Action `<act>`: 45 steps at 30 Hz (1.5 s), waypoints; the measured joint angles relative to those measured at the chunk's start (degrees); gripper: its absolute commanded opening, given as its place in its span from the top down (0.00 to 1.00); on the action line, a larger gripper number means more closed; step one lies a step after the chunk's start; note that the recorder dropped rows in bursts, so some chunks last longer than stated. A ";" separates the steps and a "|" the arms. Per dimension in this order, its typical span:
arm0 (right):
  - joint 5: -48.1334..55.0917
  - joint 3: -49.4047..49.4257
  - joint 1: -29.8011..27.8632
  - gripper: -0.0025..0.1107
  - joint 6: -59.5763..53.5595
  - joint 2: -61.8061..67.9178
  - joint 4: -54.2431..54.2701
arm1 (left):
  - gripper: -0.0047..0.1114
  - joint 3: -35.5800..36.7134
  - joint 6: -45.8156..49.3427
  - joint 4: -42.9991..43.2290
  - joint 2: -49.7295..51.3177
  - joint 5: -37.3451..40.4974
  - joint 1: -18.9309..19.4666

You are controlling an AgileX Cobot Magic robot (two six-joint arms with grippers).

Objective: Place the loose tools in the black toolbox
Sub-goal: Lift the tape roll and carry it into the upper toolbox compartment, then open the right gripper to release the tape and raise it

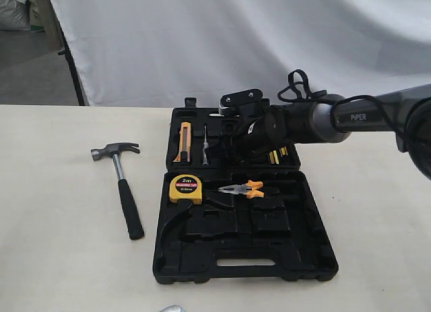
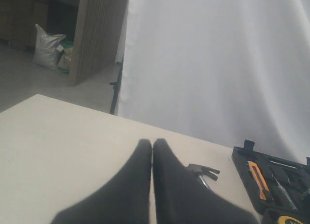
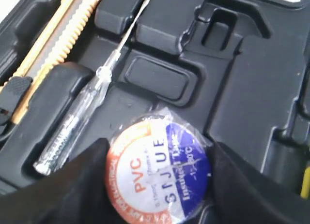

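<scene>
Gripping a round, glossy tape roll [image 3: 156, 163], my right gripper [image 3: 160, 187] hangs over the moulded black plastic toolbox [image 1: 244, 239], open on the table [image 1: 54, 258]; left gripper [image 2: 152, 150] pressed together; rubber-handled hammer [image 1: 122, 186] beside the toolbox.

The toolbox [image 1: 303, 258] lies open on the table [image 1: 54, 258], one half nearer the camera and the other half behind it. A claw hammer [image 1: 124, 191] lies on the table just left of the toolbox, its head at the far end and its handle running toward the near edge. In the near half, a tape measure [image 1: 185, 189] sits in the far left corner, with pliers [image 1: 242, 189] just to its right. In the far half, a utility knife [image 1: 184, 142] lies at the left, with a test screwdriver [image 1: 205, 149] just right of it. Further right over that half, the right gripper [image 3: 159, 161] has a roll of PVC tape [image 3: 160, 175] between its fingers.
</scene>
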 measured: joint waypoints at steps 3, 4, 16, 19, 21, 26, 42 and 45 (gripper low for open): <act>-0.09 0.00 0.00 0.96 0.00 0.09 0.00 | 0.95 0.00 0.00 0.00 0.00 0.00 0.00; -0.09 0.00 0.00 0.91 0.00 0.09 0.00 | 0.95 0.00 0.00 0.00 0.00 0.00 0.00; 0.55 0.00 0.00 0.28 0.00 -0.03 0.00 | 0.95 0.00 0.00 0.00 0.00 0.00 0.00; 2.07 0.00 0.12 0.19 0.00 -0.75 0.00 | 0.95 0.00 0.00 0.00 0.00 0.00 0.00; 2.97 0.00 0.12 0.18 0.00 -1.74 0.00 | 0.95 0.00 0.00 0.00 0.00 0.00 0.00; 3.90 0.00 0.12 0.19 -0.21 -4.27 0.00 | 0.95 0.00 0.00 0.00 0.00 0.00 0.00; 4.96 0.00 0.12 0.98 -3.03 -5.20 0.00 | 0.95 0.00 0.00 0.00 0.00 0.00 0.00; 3.11 0.00 0.12 0.98 -3.03 -3.41 0.00 | 0.95 0.00 0.00 0.00 0.00 0.00 0.00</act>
